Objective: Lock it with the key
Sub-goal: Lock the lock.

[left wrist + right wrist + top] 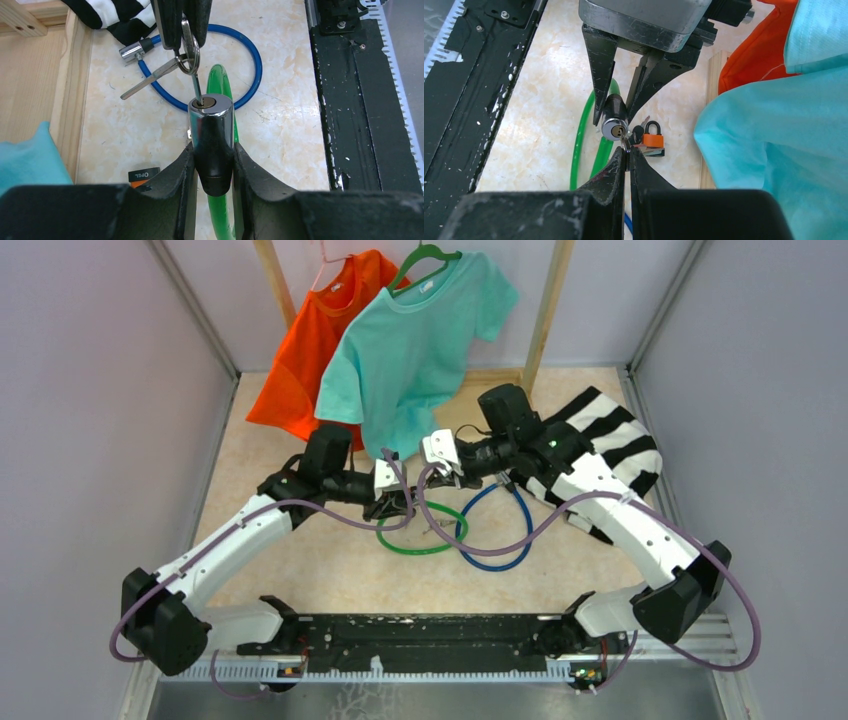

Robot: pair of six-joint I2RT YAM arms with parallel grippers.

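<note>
My left gripper is shut on the black-and-chrome lock cylinder of a green cable lock and holds it well above the table. A key is in the cylinder's keyhole. My right gripper is shut on that key's head, directly facing the cylinder. A spare key hangs from the same ring. In the top view the two grippers meet, left and right, over the green loop.
A blue cable lock lies beside the green one. A small orange padlock sits near the wooden frame. Teal and orange shirts hang behind, and a striped cloth lies at the right. A black rail runs along the near edge.
</note>
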